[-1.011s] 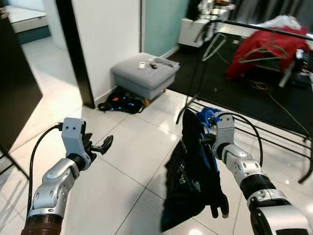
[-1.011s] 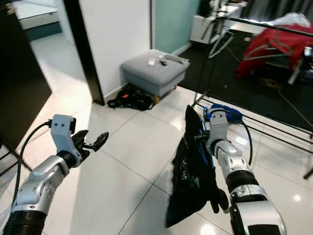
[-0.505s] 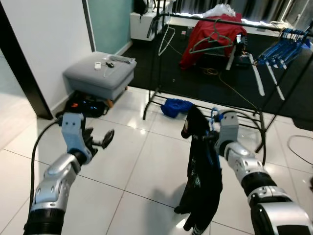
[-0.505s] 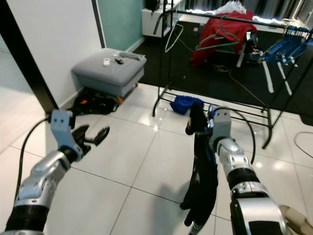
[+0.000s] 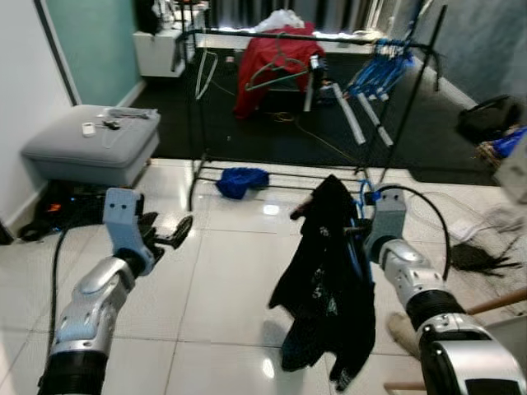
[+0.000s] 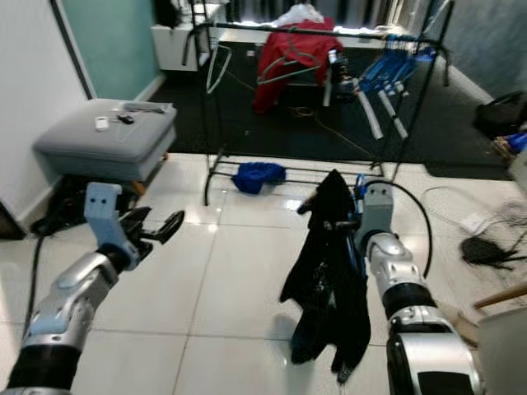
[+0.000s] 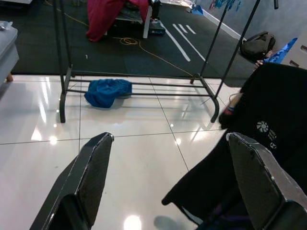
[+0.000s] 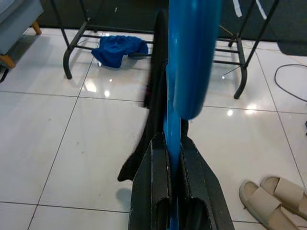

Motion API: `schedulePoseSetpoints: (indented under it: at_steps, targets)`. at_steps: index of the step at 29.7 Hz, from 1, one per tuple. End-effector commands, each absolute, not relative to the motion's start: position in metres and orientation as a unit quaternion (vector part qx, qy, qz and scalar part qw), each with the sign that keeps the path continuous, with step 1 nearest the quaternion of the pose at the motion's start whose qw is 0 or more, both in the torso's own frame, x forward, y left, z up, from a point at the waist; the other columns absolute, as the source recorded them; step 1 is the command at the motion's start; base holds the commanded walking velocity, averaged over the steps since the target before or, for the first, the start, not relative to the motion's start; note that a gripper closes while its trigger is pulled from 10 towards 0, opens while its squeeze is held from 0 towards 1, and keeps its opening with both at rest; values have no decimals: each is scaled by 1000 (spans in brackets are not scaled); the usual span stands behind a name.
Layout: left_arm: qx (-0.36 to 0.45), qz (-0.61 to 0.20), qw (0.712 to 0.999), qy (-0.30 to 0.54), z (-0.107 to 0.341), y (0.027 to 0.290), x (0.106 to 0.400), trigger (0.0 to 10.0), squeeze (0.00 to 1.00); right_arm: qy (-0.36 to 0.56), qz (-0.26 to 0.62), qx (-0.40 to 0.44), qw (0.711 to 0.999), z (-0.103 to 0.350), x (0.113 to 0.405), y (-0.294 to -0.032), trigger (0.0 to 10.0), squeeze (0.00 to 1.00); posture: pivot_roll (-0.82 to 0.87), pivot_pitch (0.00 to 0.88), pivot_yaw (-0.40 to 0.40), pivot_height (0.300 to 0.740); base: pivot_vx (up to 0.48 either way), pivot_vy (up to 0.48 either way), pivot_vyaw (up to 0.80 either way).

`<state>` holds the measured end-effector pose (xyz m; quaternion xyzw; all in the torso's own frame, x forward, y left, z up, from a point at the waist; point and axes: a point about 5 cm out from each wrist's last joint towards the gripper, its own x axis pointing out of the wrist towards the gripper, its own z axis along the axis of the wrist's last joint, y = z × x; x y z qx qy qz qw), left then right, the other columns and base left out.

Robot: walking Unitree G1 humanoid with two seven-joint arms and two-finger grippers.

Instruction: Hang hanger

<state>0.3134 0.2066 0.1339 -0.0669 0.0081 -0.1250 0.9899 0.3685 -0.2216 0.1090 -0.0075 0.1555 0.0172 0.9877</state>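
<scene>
- The right gripper (image 8: 169, 189), low in the middle of the right wrist view, is clenched on a blue hanger (image 8: 189, 62) whose thick blue bar runs up from between the black fingers to the top of the frame.
- In the left eye view that hanger sits right of centre, mostly hidden by the black garment (image 5: 323, 271) draped over it; the garment hangs from the middle of the frame down to the lower edge, above the white tile floor (image 5: 222, 280).
- The left gripper (image 5: 169, 233) is held out at left of centre in the left eye view, its two fingers spread apart and grasping nothing.
- In the left wrist view those fingers (image 7: 93, 167) stand wide at the lower left and lower right, with floor between them and the black garment at right.
- A black clothes rack (image 5: 198, 99) stands across the upper middle of the left eye view, well apart from both grippers.
- A red garment (image 5: 268, 70) lies draped over something behind the rack at top centre, and a bunch of blue hangers (image 5: 375, 74) hangs on its rail at upper right.
- A crumpled blue cloth (image 5: 240, 180) lies on the floor by the rack's base.
- A grey ottoman (image 5: 86, 148) stands at the left edge with small items on top.
- Pale slippers (image 8: 273, 196) lie at the lower right of the right wrist view.
</scene>
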Motion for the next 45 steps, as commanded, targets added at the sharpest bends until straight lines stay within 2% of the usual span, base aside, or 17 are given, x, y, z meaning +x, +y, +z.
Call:
schedulePoseSetpoints:
  at_steps: [1, 7, 9, 12, 14, 15, 17, 19, 22, 24, 26, 27, 29, 32, 37, 38, 45]
  targets:
    - [-63, -129, 990, 15, 130, 207, 311, 10000, 0, 124, 67, 0, 990, 120, 373, -210, 10000, 0, -40, 18, -31, 740, 0, 0, 0]
    - [-38, -154, 987, 13, 135, 202, 309, 10000, 0, 105, 183, -12, 977, 129, 372, -190, 10000, 0, -39, 17, -29, 740, 0, 0, 0]
    - [-7, -225, 974, -10, 153, 189, 305, 10000, 0, 85, 373, -68, 921, 144, 356, -167, 10000, 0, -44, 15, -25, 740, 0, 0, 0]
    - [5, -263, 964, -26, 164, 182, 302, 10000, 0, 87, 450, -89, 884, 150, 346, -160, 10000, 0, -46, 9, -26, 740, 0, 0, 0]
    - [81, -351, 929, -87, 205, 178, 297, 10000, 0, 127, 568, -138, 801, 164, 328, -168, 10000, 0, -45, 1, -30, 740, 0, 0, 0]
    - [81, -351, 929, -87, 205, 178, 297, 10000, 0, 127, 568, -138, 801, 164, 328, -168, 10000, 0, -45, 1, -30, 740, 0, 0, 0]
    - [175, -396, 893, -127, 244, 186, 293, 10000, 0, 172, 610, -175, 753, 175, 324, -186, 10000, 0, -45, 0, -34, 740, 0, 0, 0]
    - [175, -396, 893, -127, 244, 186, 293, 10000, 0, 172, 610, -175, 753, 175, 324, -186, 10000, 0, -45, 0, -34, 740, 0, 0, 0]
    - [290, -482, 819, -116, 273, 188, 276, 10000, 0, 190, 645, -201, 713, 193, 321, -202, 10000, 0, -40, 0, -36, 740, 0, 0, 0]
    - [290, -482, 819, -116, 273, 188, 276, 10000, 0, 190, 645, -201, 713, 193, 321, -202, 10000, 0, -40, 0, -36, 740, 0, 0, 0]
    - [320, -547, 770, -78, 272, 183, 261, 10000, 0, 183, 661, -196, 700, 202, 320, -202, 10000, 0, -36, 0, -33, 740, 0, 0, 0]
    - [320, -547, 770, -78, 272, 183, 261, 10000, 0, 183, 661, -196, 700, 202, 320, -202, 10000, 0, -36, 0, -33, 740, 0, 0, 0]
    - [341, -630, 698, -3, 255, 177, 238, 10000, 0, 163, 686, -178, 686, 213, 315, -197, 10000, 0, -36, 0, -27, 740, 0, 0, 0]
    - [349, -669, 656, 42, 242, 174, 225, 10000, 0, 145, 705, -159, 676, 221, 310, -191, 10000, 0, -36, 0, -19, 740, 0, 0, 0]
    - [351, -675, 647, 50, 239, 172, 223, 10000, 0, 139, 718, -147, 666, 226, 304, -188, 10000, 0, -37, 0, -17, 740, 0, 0, 0]
    - [353, -691, 628, 64, 224, 159, 219, 10000, 0, 124, 753, -128, 633, 232, 289, -174, 10000, 0, -41, 0, -10, 740, 0, 0, 0]
    - [365, -669, 646, 42, 217, 146, 228, 10000, 0, 123, 779, -132, 601, 231, 280, -162, 10000, 0, -41, 0, -15, 740, 0, 0, 0]
